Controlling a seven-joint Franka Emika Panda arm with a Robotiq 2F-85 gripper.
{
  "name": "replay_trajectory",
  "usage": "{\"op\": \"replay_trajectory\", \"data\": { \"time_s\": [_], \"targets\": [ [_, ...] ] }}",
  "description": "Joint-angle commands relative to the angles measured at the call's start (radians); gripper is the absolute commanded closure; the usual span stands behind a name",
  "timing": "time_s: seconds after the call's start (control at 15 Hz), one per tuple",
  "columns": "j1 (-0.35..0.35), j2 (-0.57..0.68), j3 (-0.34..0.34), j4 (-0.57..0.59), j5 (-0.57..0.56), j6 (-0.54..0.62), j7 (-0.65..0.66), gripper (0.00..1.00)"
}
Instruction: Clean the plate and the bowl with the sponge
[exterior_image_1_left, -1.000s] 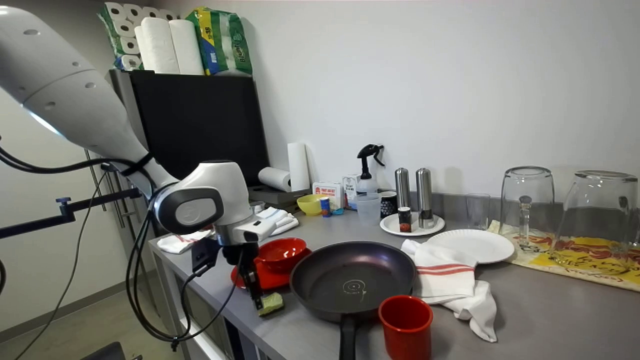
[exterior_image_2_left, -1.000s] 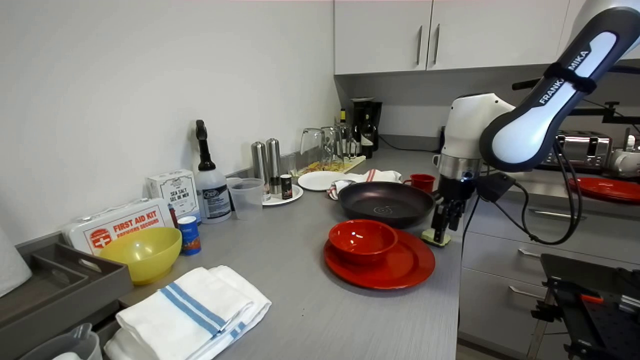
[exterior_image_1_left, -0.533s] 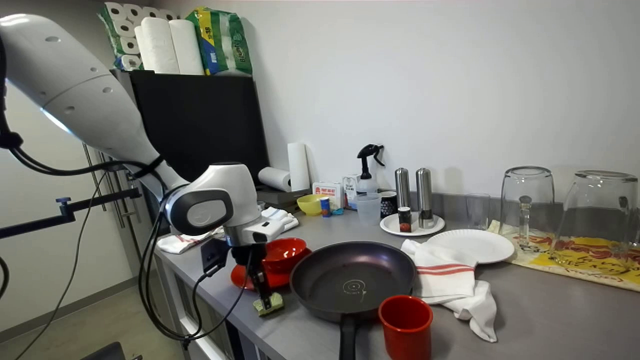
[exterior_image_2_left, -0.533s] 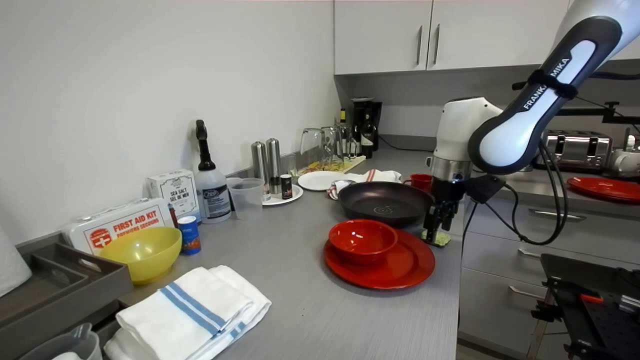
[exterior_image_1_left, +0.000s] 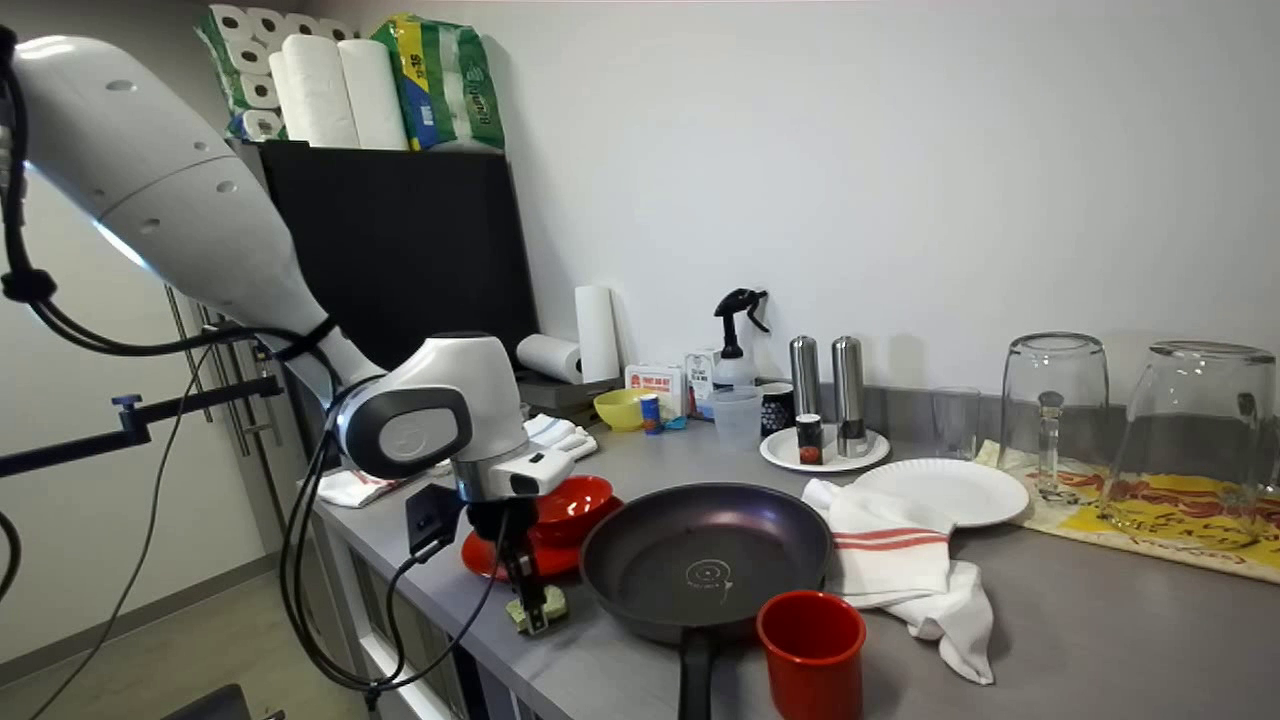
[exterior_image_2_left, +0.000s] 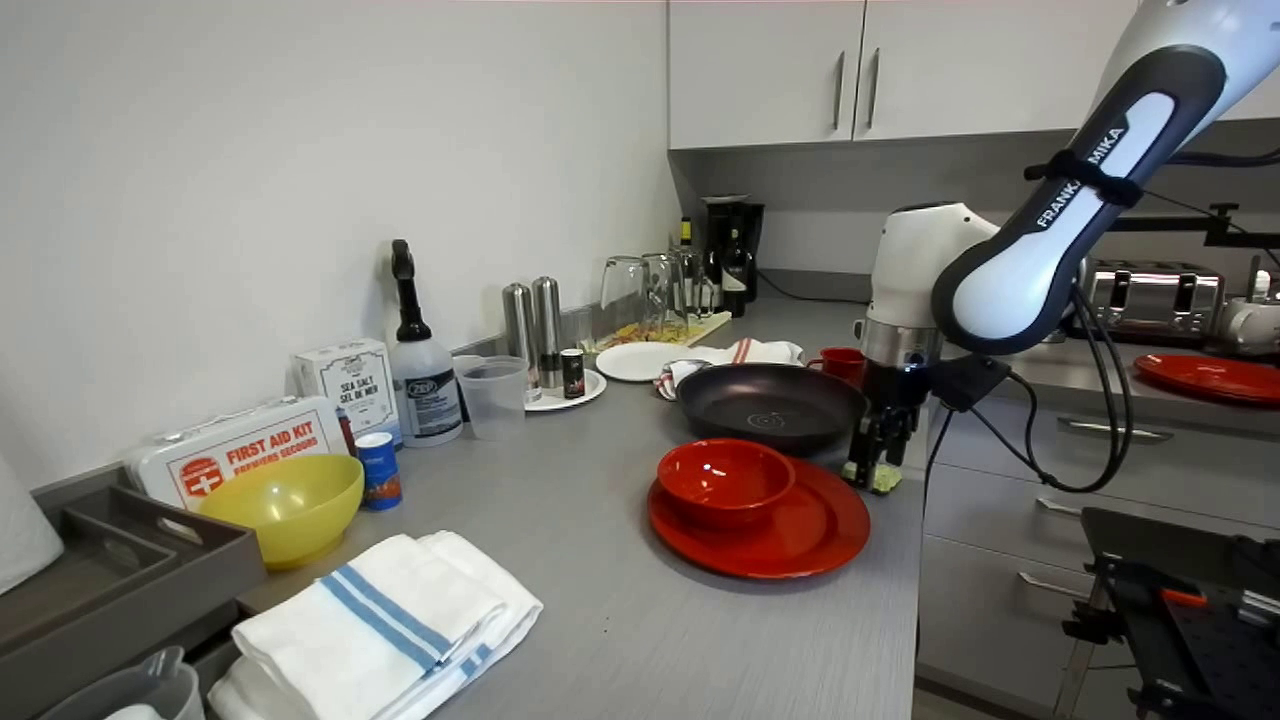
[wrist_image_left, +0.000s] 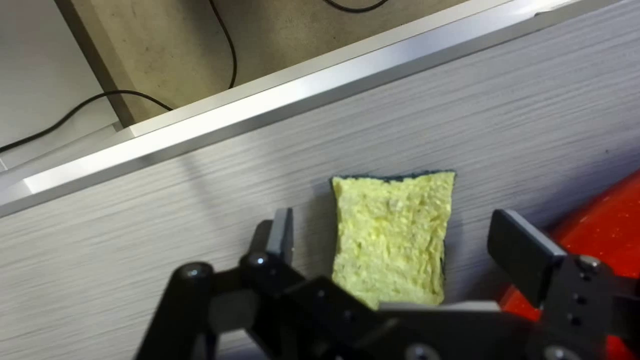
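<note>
The sponge, yellow with a dark underside, lies flat on the counter near its front edge. It shows in the wrist view (wrist_image_left: 392, 235) and in both exterior views (exterior_image_1_left: 553, 604) (exterior_image_2_left: 887, 481). My gripper (wrist_image_left: 400, 240) is open, with one finger on each side of the sponge and a gap on both sides. In both exterior views the fingertips (exterior_image_1_left: 535, 624) (exterior_image_2_left: 868, 478) are low at the sponge. The red bowl (exterior_image_2_left: 725, 485) sits on the red plate (exterior_image_2_left: 825, 540) beside the sponge. The plate's rim (wrist_image_left: 612, 225) shows close to the right finger in the wrist view.
A black frying pan (exterior_image_2_left: 770, 405) stands close to the plate and sponge, with a red mug (exterior_image_1_left: 812, 655) by its handle. The counter edge (wrist_image_left: 280, 107) runs close to the sponge. A white towel (exterior_image_1_left: 895, 545) lies beyond the pan.
My gripper has moved in over the sponge and a little lower, so that its fingers are now on both sides of it. The sponge, plate and bowl have not moved.
</note>
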Motion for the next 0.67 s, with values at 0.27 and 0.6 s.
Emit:
{"op": "replay_trajectory", "data": {
  "time_s": [0.27, 0.6],
  "targets": [
    [0.019, 0.016, -0.018, 0.012, -0.009, 0.007, 0.002, 0.53],
    [0.02, 0.016, -0.02, 0.017, -0.012, 0.005, 0.003, 0.75]
  ]
}}
